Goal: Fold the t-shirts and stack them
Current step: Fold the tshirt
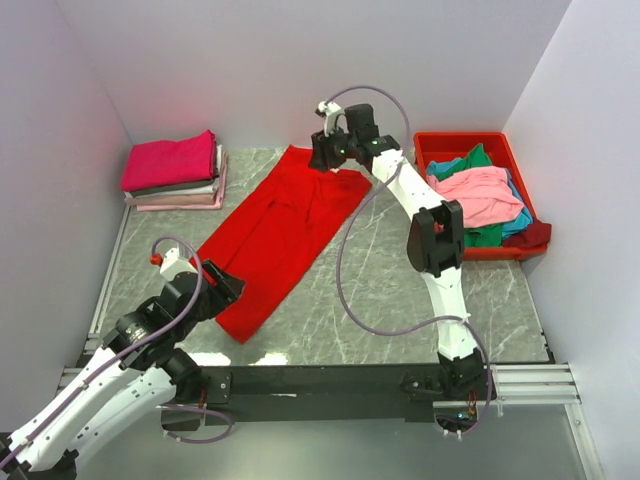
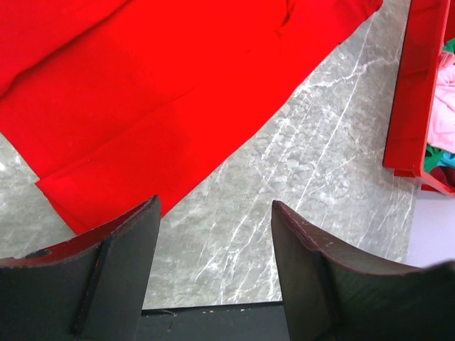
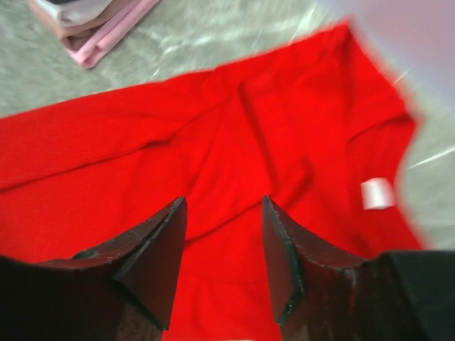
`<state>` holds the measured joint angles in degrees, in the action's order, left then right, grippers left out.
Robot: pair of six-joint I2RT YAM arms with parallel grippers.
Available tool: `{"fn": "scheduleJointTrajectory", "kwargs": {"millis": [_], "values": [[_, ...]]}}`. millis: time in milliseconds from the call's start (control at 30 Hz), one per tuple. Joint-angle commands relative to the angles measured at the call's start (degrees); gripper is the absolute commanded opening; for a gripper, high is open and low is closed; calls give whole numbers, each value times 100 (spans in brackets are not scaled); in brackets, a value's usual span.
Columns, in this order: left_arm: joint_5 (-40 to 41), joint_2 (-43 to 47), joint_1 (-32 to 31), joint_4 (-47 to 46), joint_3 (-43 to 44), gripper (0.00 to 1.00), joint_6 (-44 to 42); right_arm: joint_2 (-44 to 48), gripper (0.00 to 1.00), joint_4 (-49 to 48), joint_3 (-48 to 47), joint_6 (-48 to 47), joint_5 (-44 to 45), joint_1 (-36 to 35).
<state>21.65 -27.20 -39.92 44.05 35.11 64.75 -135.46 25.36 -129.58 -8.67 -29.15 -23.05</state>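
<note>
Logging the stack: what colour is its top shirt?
The top shirt is magenta, best seen in the top external view.

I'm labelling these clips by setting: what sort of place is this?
Likely a robot test cell, not a home: plain white walls enclose a marble-look table, with a left arm and right arm bolted at its edge.

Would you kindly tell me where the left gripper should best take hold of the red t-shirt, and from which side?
Probably the near hem corner of the red t-shirt, from above on the near-left side. The shirt lies flat as a long diagonal strip, and that corner rests free on the table, right beside the open left gripper.
</note>
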Motion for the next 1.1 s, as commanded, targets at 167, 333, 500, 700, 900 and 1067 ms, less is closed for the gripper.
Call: {"fn": "scheduleJointTrajectory", "kwargs": {"millis": [167, 333, 500, 700, 900, 1067], "values": [[-108, 153, 20, -309, -57, 69, -244, -833, 47, 180, -402, 2034, -602, -121], [-91, 154, 20, -283, -14, 69, -235, -1026, 44, 153, -428, 2527, 30, -121], [-91, 110, 20, -239, 22, 69, -235, -1114, 43, 188, -454, 2756, 620, -121], [-82, 110, 28, -169, 48, 69, -209, -1255, 43, 285, -472, 2940, 840, -121], [-82, 110, 20, -143, 75, 68, -182, -1343, 44, 329, -489, 3073, 928, -130], [-100, 83, 28, -160, 83, 68, -173, -1387, 43, 302, -498, 3134, 876, -138]]}}
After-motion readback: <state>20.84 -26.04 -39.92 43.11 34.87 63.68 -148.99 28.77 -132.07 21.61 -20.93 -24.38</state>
